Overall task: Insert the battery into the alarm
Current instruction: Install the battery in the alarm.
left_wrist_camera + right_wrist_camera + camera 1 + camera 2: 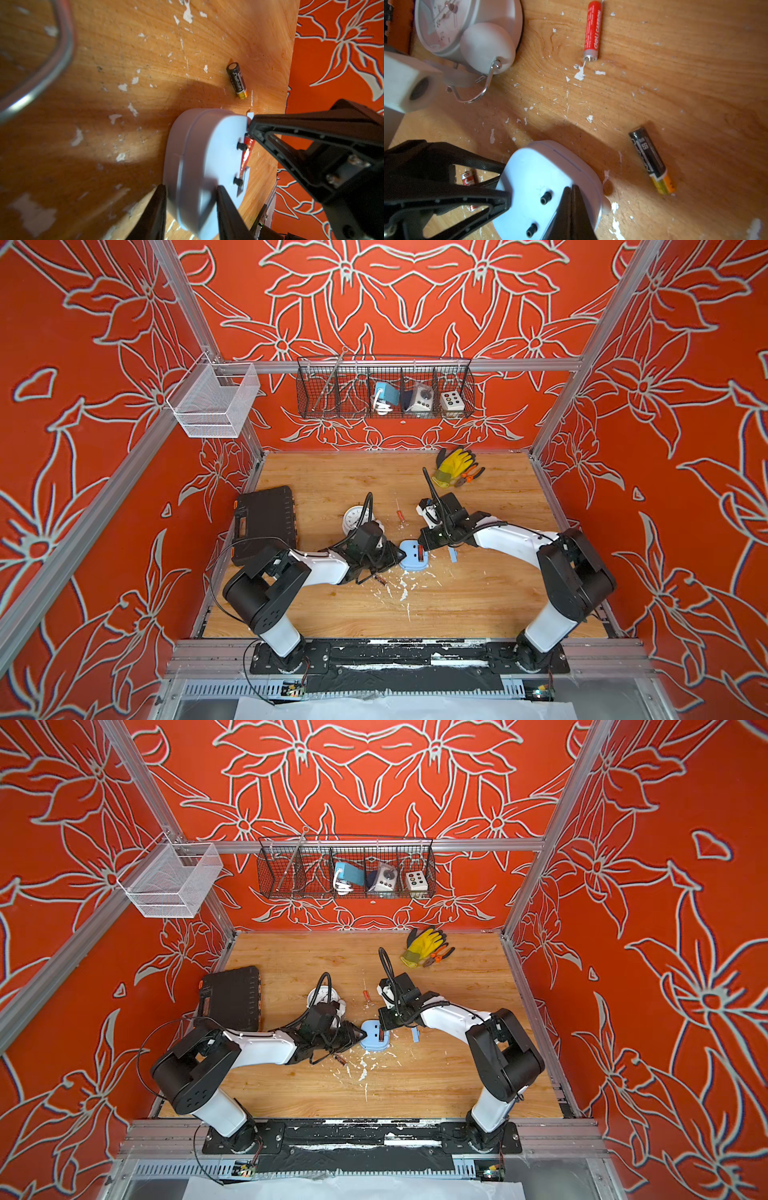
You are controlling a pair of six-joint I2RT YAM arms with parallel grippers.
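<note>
The light blue alarm [411,560] [374,1042] lies face down mid-table, its back up. A red battery [247,153] sits in its open slot. My left gripper [401,554] [192,207] is shut on the alarm's left edge, with one finger [158,209] on each side of the body. My right gripper [424,549] [572,193] is shut with nothing held, its tips down on the alarm's back at the slot. In the right wrist view those shut tips hide the battery.
A black battery [652,160] [236,82] and a red battery [591,31] [401,517] lie loose beside the alarm. A white bell clock [356,519] and a black case [264,522] lie at the left. Yellow glove [453,464] with pliers at the back. A blue cover [453,556] lies under my right arm.
</note>
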